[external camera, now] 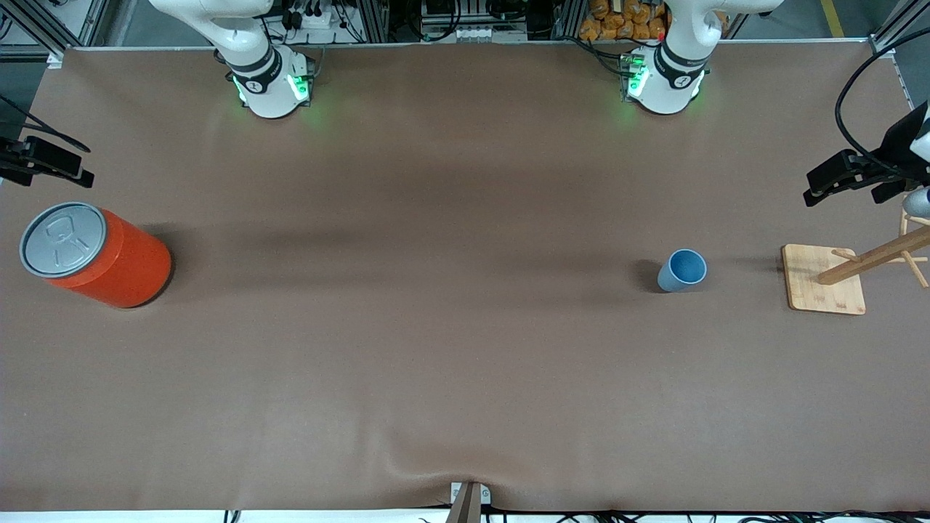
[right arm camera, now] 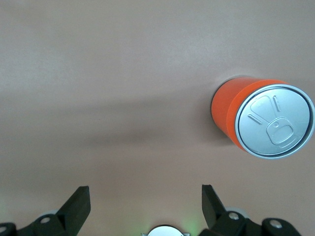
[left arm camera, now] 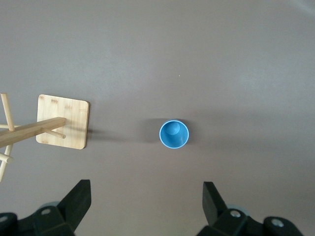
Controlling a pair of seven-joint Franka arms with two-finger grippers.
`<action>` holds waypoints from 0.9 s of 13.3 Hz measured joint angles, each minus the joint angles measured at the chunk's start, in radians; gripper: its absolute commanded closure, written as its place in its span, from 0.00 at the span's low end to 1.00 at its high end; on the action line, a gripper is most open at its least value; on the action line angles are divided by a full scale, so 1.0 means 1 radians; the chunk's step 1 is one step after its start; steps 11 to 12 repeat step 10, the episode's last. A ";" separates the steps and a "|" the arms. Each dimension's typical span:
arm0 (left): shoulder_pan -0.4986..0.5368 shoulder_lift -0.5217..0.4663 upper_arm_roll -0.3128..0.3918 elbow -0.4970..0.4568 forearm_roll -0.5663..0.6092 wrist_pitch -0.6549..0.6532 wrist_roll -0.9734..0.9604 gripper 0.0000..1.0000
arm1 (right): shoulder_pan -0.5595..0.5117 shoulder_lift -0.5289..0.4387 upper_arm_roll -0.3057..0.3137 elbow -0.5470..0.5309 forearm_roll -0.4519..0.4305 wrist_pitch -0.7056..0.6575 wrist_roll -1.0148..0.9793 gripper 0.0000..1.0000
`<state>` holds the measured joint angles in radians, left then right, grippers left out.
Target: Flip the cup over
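The small light-blue cup [external camera: 683,270] stands upright with its mouth up on the brown table, toward the left arm's end. It also shows in the left wrist view [left arm camera: 173,134], where I see down into it. My left gripper [left arm camera: 146,189] is open and empty, high in the air and apart from the cup. In the front view it [external camera: 850,180] hangs over the table's edge by the wooden rack. My right gripper [right arm camera: 145,194] is open and empty, held high over the right arm's end of the table [external camera: 45,163], and waits.
A large orange can [external camera: 102,256] with a grey lid stands at the right arm's end; it also shows in the right wrist view [right arm camera: 261,118]. A wooden peg rack on a square bamboo base [external camera: 825,280] stands beside the cup at the left arm's end and shows in the left wrist view [left arm camera: 63,121].
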<state>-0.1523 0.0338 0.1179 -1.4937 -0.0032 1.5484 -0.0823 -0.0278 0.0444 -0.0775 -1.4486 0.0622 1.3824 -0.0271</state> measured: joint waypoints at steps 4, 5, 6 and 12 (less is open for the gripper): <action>0.015 0.000 -0.002 0.000 0.000 0.000 0.002 0.00 | 0.000 0.000 0.000 0.000 0.000 0.000 -0.001 0.00; 0.020 0.000 -0.008 0.000 0.000 0.000 0.003 0.00 | 0.000 0.000 0.001 0.000 0.000 0.000 -0.001 0.00; 0.023 0.000 -0.014 0.000 0.000 0.000 0.003 0.00 | 0.000 0.000 0.001 0.000 0.000 0.000 -0.001 0.00; 0.023 0.000 -0.019 0.000 0.000 0.000 0.003 0.00 | 0.000 0.000 0.001 0.000 0.000 0.000 -0.001 0.00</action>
